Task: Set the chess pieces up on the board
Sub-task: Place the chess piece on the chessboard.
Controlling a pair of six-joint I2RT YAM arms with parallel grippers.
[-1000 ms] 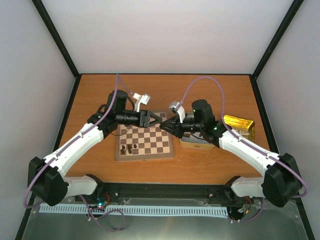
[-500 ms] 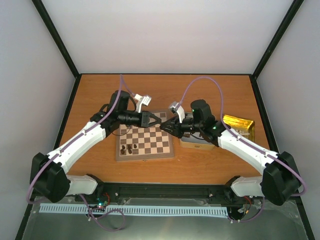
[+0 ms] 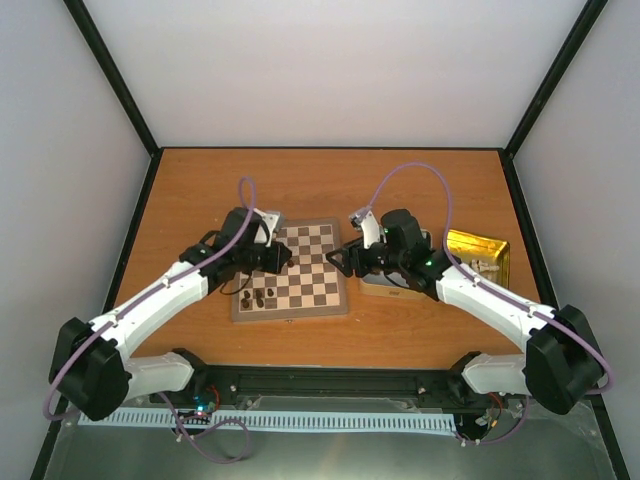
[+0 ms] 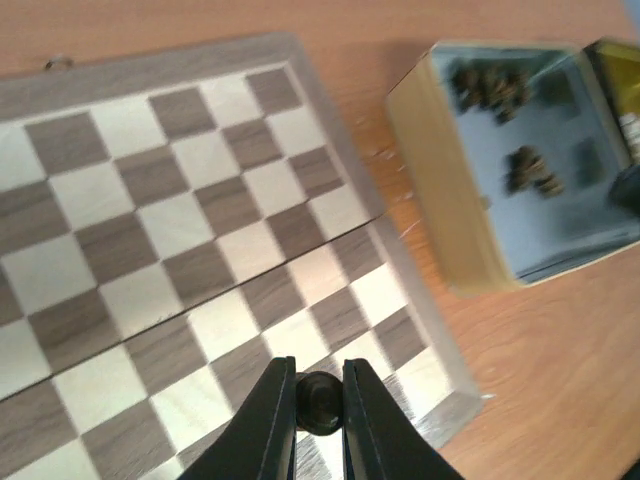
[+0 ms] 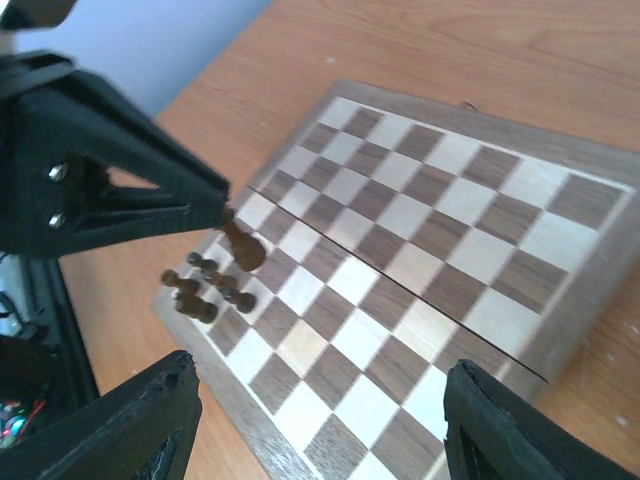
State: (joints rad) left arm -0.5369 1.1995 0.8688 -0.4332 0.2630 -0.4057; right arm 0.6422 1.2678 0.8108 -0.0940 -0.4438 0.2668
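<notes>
The left fingers [image 4: 272, 408] are clamped on a dark chess piece [image 4: 320, 402], hanging it over the board [image 4: 150, 200] near the few chessmen [image 5: 200, 285] standing at its near-left corner — probably its row. The right fingers [image 5: 150, 425] gape wide — empty — over the board's right edge.

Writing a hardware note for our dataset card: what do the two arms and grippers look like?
The left arm and right arm have white shells, black joints and bases, and a purple cable each. The left gripper and right gripper are black, with tapered fingers.
</notes>
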